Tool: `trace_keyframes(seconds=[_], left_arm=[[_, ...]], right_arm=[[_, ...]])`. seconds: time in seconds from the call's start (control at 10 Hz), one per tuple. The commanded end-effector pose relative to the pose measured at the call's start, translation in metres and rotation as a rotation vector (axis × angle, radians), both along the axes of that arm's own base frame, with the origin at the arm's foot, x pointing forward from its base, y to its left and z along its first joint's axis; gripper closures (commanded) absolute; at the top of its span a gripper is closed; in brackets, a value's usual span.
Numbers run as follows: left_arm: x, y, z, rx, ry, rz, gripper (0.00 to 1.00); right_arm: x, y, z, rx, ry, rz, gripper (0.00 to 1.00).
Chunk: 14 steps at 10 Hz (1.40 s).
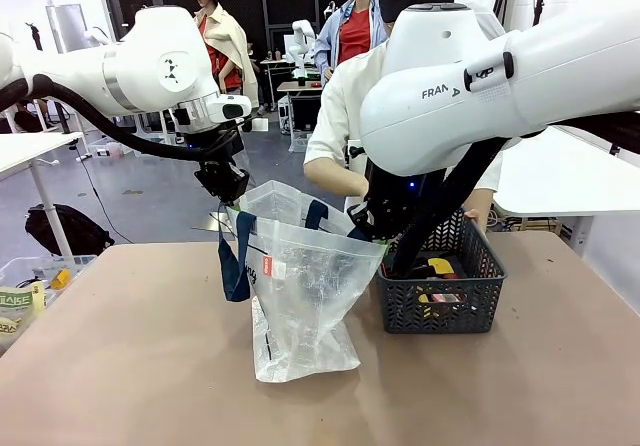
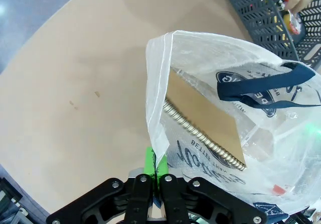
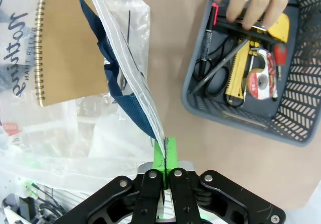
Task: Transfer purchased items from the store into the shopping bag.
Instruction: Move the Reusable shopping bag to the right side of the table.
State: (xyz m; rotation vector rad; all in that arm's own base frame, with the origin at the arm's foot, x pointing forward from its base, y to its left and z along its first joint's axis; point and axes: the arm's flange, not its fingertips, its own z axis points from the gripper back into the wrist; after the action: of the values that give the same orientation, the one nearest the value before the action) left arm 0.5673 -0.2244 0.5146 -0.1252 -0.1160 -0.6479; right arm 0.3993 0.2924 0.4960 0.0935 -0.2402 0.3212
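The thin rim of the shopping bag [image 1: 300, 296] could be slipping out of either pinch once weight is landing inside, since each pair of fingers is gripping only a narrow sliver of crinkly plastic. If one side were letting go, the mouth would be collapsing and the next item would be hitting the bench [image 1: 130, 366] instead. The person's hand [image 3: 251, 5] is reaching into the store [image 1: 440, 301], just beside the bag, and could be brushing the right arm on the way across (that arm is crossing in front of the basket). The left fingers [image 2: 149, 159] are clenched on the bag's rim at its left side, with the arm coming in from the left and the wrist pointing down. The right fingers [image 3: 171, 151] are clamped on the opposite rim near a navy handle [image 3: 128, 108], with the arm angling down between bag and store. Together they are holding the mouth open, with the bag's bottom resting on the bench. A spiral notebook [image 2: 200, 118] is lying inside the bag, while the purchased items [image 3: 246, 78], yellow and red among them, are sitting in the store.
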Motion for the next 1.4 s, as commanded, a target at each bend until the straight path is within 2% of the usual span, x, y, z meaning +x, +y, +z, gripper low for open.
trace_keyframes(seconds=[0.0,1.3], left_arm=[[-0.0028,0.0021,0.0008,0.0,-0.005,0.013,1.0],[-0.0028,0.0021,0.0008,0.0,-0.005,0.013,1.0]], right_arm=[[-0.0006,-0.0014,0.0005,0.004,-0.003,-0.005,1.0],[-0.0006,-0.0014,0.0005,0.004,-0.003,-0.005,1.0]])
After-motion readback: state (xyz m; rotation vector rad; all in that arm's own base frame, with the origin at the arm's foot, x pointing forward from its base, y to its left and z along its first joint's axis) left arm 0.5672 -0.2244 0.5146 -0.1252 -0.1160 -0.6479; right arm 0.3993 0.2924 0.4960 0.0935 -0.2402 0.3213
